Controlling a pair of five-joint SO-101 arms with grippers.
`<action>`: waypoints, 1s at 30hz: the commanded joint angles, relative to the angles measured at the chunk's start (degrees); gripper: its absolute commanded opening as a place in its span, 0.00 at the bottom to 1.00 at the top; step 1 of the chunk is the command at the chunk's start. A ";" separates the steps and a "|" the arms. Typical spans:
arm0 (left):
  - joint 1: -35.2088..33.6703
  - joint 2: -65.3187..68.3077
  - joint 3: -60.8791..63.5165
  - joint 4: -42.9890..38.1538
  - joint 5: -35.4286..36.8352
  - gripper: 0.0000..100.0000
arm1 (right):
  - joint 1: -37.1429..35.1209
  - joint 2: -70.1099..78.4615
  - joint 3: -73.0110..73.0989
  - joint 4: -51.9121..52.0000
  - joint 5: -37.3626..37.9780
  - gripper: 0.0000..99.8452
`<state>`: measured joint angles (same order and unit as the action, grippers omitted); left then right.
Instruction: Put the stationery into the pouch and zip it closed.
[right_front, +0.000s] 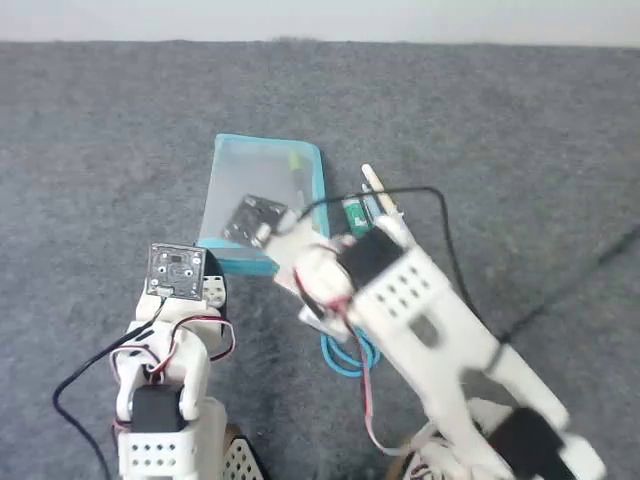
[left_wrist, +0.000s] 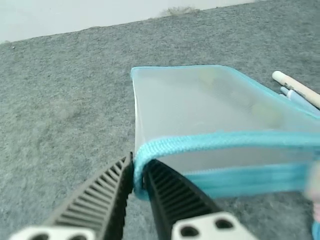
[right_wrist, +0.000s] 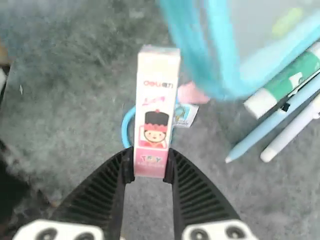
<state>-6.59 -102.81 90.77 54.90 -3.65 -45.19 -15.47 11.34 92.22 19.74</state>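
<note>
At the pouch (left_wrist: 210, 115) corner, left gripper (left_wrist: 138, 182) pinches the rim; nearby, right gripper (right_wrist: 148, 167) clamps a pink box (right_wrist: 156, 125) that might snag it.

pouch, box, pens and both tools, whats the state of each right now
pouch: mouth looks unzipped, one corner pinched
left tool: shut on the pouch's teal edge
right tool: shut on the pink and white box
pink and white box: gripped at one end, outside the pouch
pens: loose beside the pouch, not in it
</note>
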 joint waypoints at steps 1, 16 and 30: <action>2.73 -1.32 -0.66 -1.76 0.26 0.01 | -0.31 6.90 -9.67 1.01 -2.81 0.01; 11.96 -1.32 -0.75 0.00 -0.18 0.01 | 7.16 26.68 -34.11 6.81 -12.57 0.01; 13.45 -1.32 -0.48 -0.09 -2.46 0.01 | 8.92 28.09 -37.63 10.77 -10.64 0.01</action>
<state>5.27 -102.81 90.77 54.90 -5.23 -38.95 13.54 -21.80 100.75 8.48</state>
